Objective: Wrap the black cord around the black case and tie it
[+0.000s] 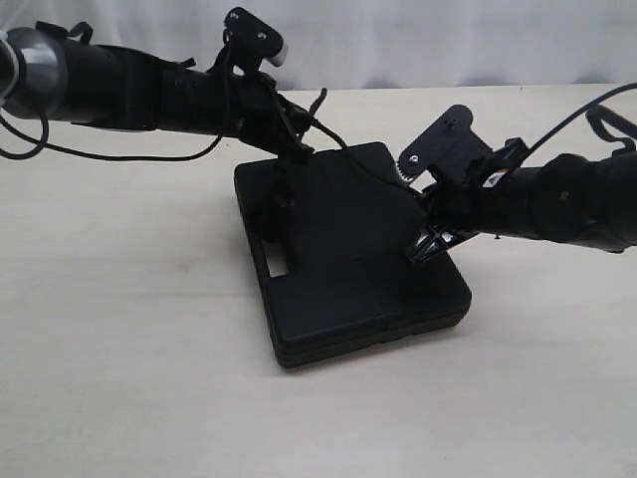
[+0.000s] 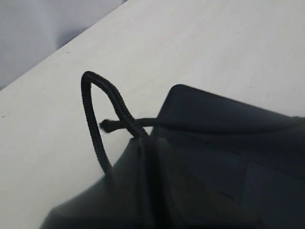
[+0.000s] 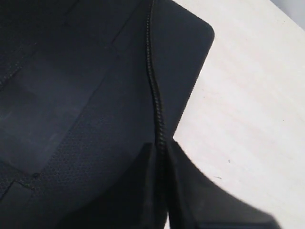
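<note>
**Progress.** The tabletop [image 1: 119, 378] carries one black case [image 1: 338, 269], lying flat at the centre with its handle cutout towards the near left. The left arm [image 1: 129, 85] reaches in to the far-left corner of the case. The right arm [image 1: 567, 199] reaches in to its right edge.

The black cord [image 1: 373, 171] runs in a straight line over the lid, from the left jaws to the right jaws. The left jaws are closed on the cord. In the left wrist view a loop of cord [image 2: 97, 138] stands out past the case corner over bare tabletop, and one short frayed end pokes out beside it. The right jaws are also closed on the cord [image 3: 155, 95], which runs from them along the lid just inside the case's edge.

**Done, as judged:** the cord is laid across the top of the case and gripped at both sides.

**Left, as judged:** no finished knot shows in any view. Whether the cord passes beneath the case cannot be told, because black lies on black. The crossing at the loop may be the start of a tie, but it is not drawn tight. The wrap and the tie should both be treated as incomplete.

**Count.**
- Tabletop: one.
- Arms: two.
- Case: one.
- Cord: one.
- Sets of jaws: two, both closed.
</note>
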Motion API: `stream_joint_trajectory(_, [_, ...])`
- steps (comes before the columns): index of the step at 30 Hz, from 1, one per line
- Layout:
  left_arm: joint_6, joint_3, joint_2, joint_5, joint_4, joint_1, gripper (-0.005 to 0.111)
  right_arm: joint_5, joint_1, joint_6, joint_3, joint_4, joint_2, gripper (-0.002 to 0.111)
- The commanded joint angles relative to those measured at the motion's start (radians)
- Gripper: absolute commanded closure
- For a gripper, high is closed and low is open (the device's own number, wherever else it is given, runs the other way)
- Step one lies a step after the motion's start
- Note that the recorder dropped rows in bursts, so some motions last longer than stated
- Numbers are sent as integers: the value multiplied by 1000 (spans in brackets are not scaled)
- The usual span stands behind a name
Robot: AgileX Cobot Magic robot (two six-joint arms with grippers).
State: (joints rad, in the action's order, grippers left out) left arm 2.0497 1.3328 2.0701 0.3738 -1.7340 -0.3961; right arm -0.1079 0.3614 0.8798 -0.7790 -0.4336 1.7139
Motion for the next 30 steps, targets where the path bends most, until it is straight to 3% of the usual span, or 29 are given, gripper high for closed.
stream_joint_trajectory(1, [22,7,-3,-72,-10,1,107,15,2,13,5,7,-8,104])
stream_joint_trajectory(18, [22,7,-3,131,-10,1,107,6,2,-9,3,5,-30,104])
stream_joint_trajectory(30, [24,7,-3,-51,-10,1,107,118,2,-7,7,5,-111,104])
